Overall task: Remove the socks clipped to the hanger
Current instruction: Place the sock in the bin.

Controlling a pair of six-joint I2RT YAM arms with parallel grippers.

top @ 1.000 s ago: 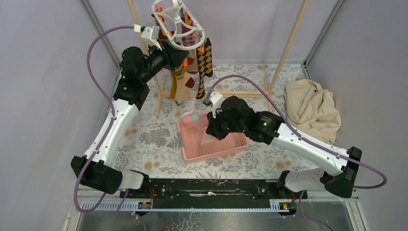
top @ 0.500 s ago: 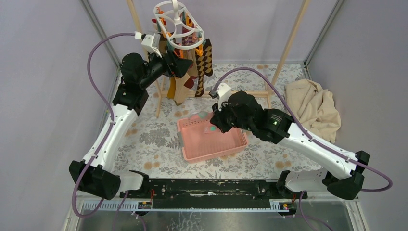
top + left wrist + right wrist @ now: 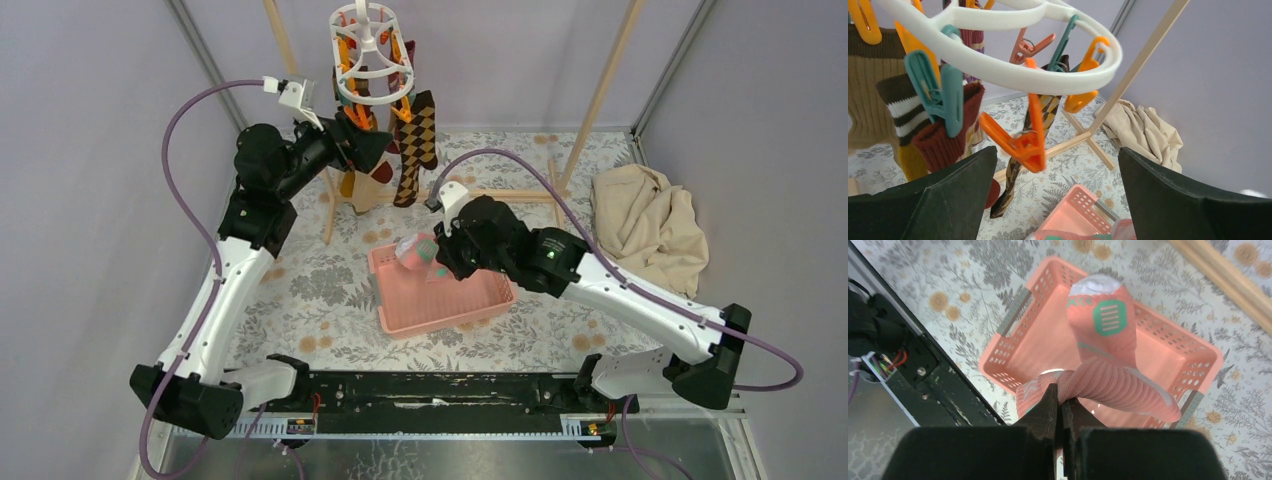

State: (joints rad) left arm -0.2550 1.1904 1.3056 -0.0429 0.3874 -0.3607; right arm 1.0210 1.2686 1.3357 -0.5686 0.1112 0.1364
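The white ring hanger (image 3: 367,62) hangs from the wooden rack, and its orange and teal clips hold several socks: an argyle one (image 3: 415,140), a maroon one (image 3: 943,145) and a mustard and brown one (image 3: 868,100). My left gripper (image 3: 372,150) is open just below the ring (image 3: 998,75). An empty orange clip (image 3: 1023,145) dangles between its spread fingers, touching neither. My right gripper (image 3: 1062,395) is shut on a pink sock (image 3: 1108,340) with a green patch, and holds it over the pink basket (image 3: 455,305).
A beige cloth (image 3: 645,225) lies crumpled at the right wall. The wooden rack's poles (image 3: 600,90) and floor crossbar (image 3: 500,195) stand behind the basket. The basket's perforated rim (image 3: 1013,325) sits on the floral table cover.
My left gripper opened wide and drew back slightly left, and the hanger swung back upright. My right gripper stayed over the basket with the pink sock.
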